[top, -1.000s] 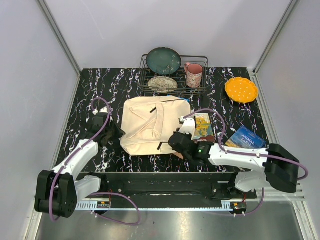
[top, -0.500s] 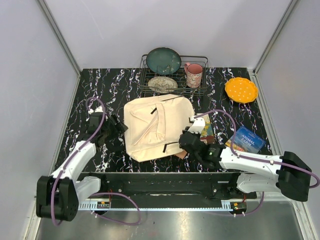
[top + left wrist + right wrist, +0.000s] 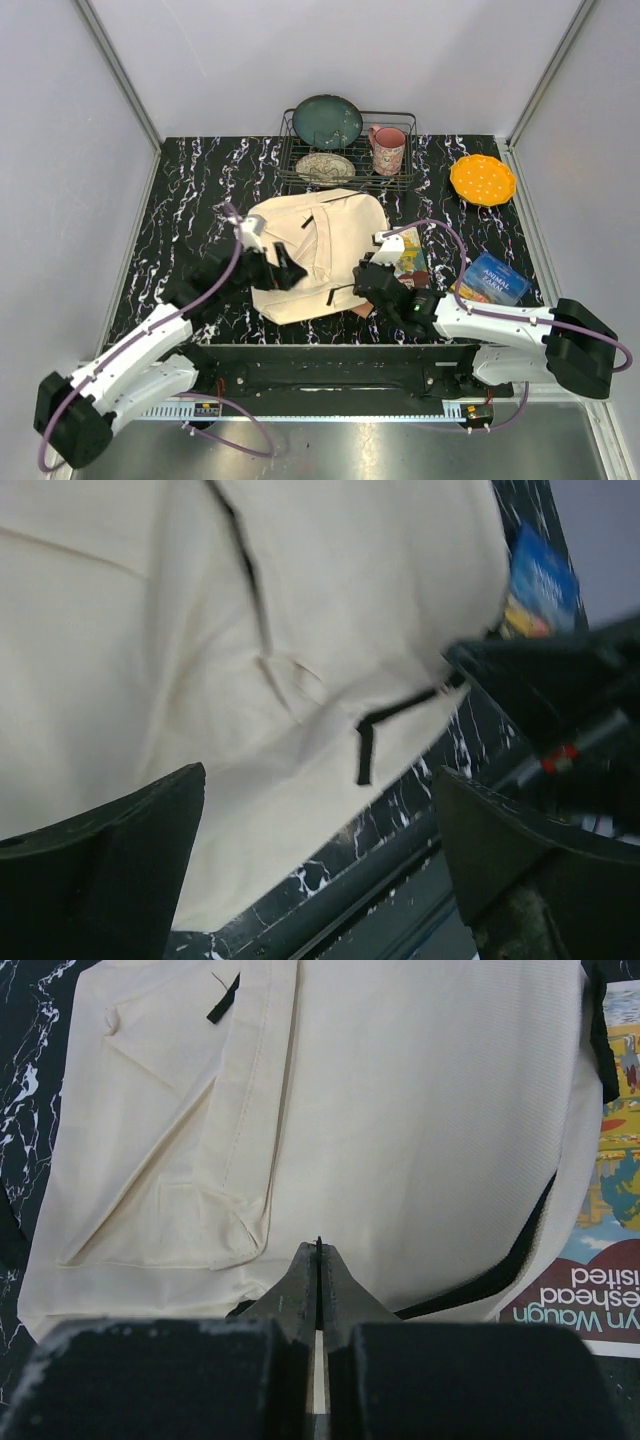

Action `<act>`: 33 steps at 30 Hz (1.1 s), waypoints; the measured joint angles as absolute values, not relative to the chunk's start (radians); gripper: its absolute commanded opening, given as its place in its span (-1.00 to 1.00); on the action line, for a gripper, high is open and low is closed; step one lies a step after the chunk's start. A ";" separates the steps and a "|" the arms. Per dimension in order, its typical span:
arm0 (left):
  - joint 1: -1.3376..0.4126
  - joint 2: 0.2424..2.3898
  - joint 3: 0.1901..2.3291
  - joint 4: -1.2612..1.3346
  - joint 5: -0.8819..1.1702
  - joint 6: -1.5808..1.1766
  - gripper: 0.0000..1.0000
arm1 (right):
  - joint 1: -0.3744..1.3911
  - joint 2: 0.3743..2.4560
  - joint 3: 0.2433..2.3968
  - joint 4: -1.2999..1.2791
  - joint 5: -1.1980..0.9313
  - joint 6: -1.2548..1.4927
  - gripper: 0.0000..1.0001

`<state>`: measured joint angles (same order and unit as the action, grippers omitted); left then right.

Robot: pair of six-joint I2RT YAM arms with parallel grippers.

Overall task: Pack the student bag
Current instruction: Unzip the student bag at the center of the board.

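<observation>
Student bag [image 3: 318, 245] lies flat on the black marbled table [image 3: 180, 195], just in front of the wire rack [image 3: 412, 150]. Left gripper [image 3: 285, 272] hangs over its near left part, jaws spread wide, nothing between them. Right gripper [image 3: 318, 1260] is at the bag's near edge, jaws pressed together; whether they pinch cloth is unclear. The paperback [image 3: 600, 1295] touching the bag's right side reads "yn Waugh", "eshead", "isited". The blue book [image 3: 490, 278] further right reads "ANIMAL FARM".

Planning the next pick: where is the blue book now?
In the top view, the blue book lies at right, between the orange plate and the right arm.
</observation>
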<state>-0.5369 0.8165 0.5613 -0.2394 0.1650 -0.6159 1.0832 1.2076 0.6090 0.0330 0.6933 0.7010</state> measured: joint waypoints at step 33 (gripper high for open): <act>-0.994 1.406 0.726 0.160 0.082 -0.183 0.22 | 1.082 0.979 0.609 -0.111 0.662 0.696 -1.00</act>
